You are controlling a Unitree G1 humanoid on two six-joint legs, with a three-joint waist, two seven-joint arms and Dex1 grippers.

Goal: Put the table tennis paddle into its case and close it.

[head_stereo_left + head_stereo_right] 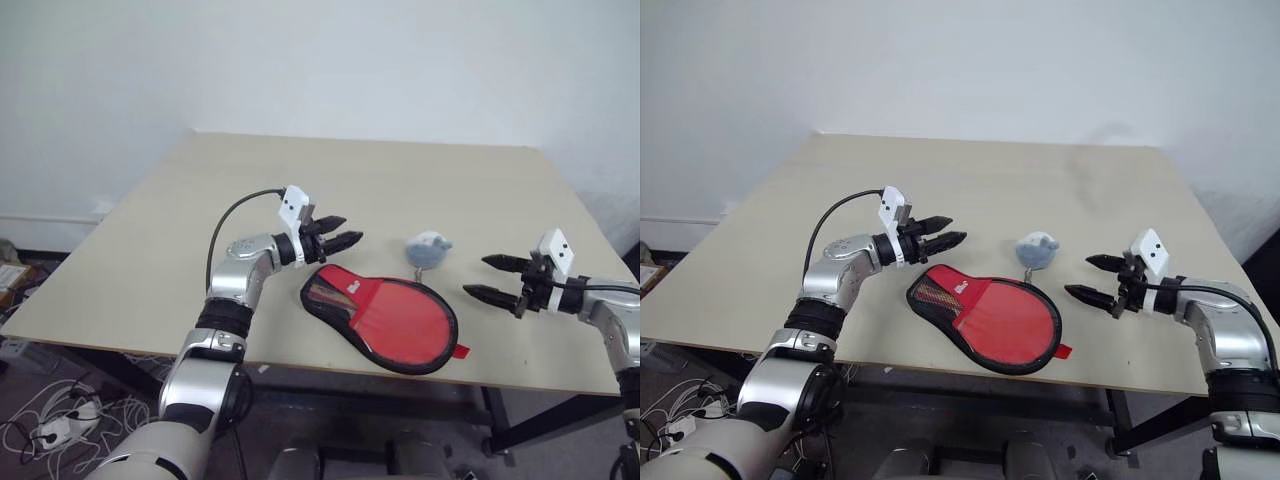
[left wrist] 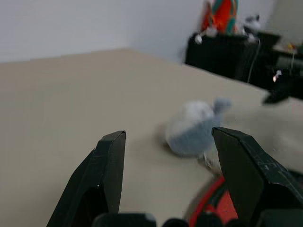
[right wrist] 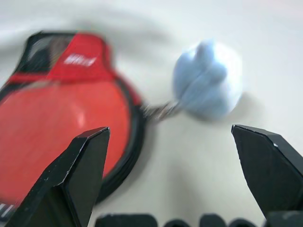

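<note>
The case (image 1: pixel 312 304), a paddle-shaped pouch with a black rim, lies flat near the table's front edge. Through its clear side I see the paddle's red face (image 1: pixel 405 318), with the handle (image 1: pixel 326 292) at the left end. A small red tab (image 1: pixel 461 351) sticks out at the case's right end. I cannot tell whether the zip is shut. My left gripper (image 1: pixel 351 230) hovers open just above and behind the handle end, holding nothing. My right gripper (image 1: pixel 476 276) stands open to the right of the case, pointing at it, also holding nothing.
A small pale grey-blue plush ball (image 1: pixel 427 249) lies just behind the case, joined to it by a thin chain (image 3: pixel 161 111). The beige table (image 1: pixel 400 180) stretches far behind the case. Its front edge runs close below the case.
</note>
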